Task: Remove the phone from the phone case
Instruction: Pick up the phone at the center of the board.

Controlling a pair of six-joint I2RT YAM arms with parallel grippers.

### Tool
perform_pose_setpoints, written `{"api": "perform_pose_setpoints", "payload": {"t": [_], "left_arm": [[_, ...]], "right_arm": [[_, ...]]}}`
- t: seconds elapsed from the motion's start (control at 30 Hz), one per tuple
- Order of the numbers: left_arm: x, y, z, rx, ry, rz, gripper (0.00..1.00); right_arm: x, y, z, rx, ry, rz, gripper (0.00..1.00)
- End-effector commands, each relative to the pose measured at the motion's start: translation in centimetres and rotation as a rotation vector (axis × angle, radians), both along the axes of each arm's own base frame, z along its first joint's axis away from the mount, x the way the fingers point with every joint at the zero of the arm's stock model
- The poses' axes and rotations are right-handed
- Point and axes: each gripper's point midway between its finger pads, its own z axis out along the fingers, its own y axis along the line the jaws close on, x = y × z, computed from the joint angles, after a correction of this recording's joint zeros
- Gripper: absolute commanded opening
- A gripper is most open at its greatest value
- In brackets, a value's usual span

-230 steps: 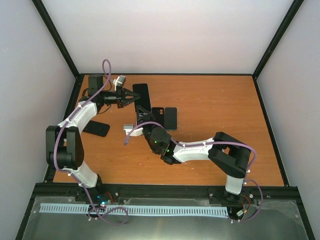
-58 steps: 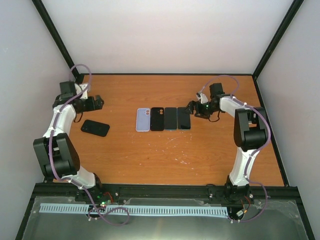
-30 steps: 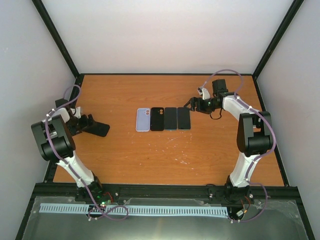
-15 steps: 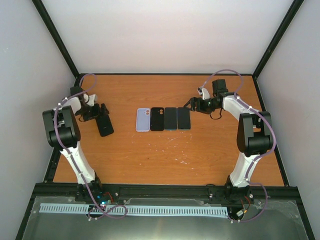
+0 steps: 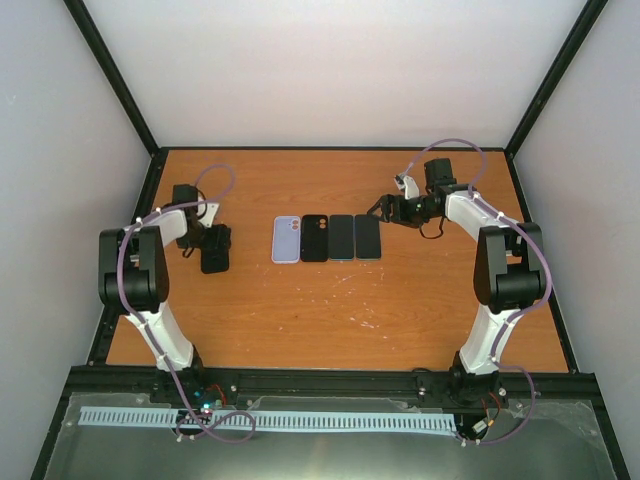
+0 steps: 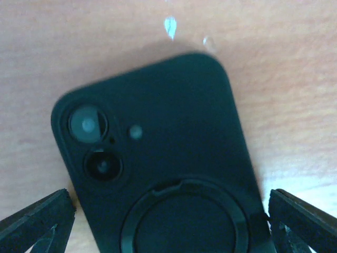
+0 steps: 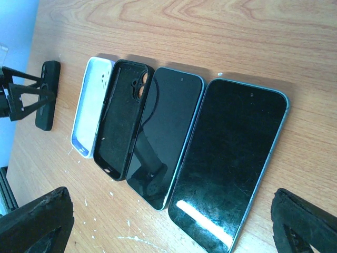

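Note:
A phone in a black phone case (image 6: pixel 174 137) lies back up on the table, with two camera lenses and a round ring showing. My left gripper (image 6: pixel 168 224) is open, its fingertips (image 6: pixel 39 219) on either side of the case's ring end. From above, that case (image 5: pixel 215 263) lies left of the row, with the left gripper (image 5: pixel 211 241) over its far end. My right gripper (image 7: pixel 171 224) is open and holds nothing. It hovers at the right end of the row (image 5: pixel 384 210).
Four things lie side by side mid-table: an empty light blue case (image 7: pixel 90 113), an empty black case (image 7: pixel 121 121) and two bare phones, screens up (image 7: pixel 166 137) (image 7: pixel 229 163). The enclosure's walls and black frame (image 5: pixel 150 180) border the table.
My left arm has swung right, and the black cased phone has slid right and turned from slanting to lengthwise. The right arm has held still over the last second.

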Motion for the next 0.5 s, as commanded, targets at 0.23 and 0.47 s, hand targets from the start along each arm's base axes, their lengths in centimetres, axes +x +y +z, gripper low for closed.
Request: {"api": "perform_pose_setpoints", "payload": {"t": [0.23, 0.47], "left_arm": [[-6.6, 2.6, -3.3, 0.151, 0.178, -0.01, 0.98], [-5.4, 4.0, -3.7, 0.113, 0.186, 0.026, 0.91]], "right_arm": [[0.0, 0.0, 2.3, 0.014, -0.068, 0.008, 1.0], [-0.1, -0.1, 2.7, 0.005, -0.083, 0.012, 1.0]]}}
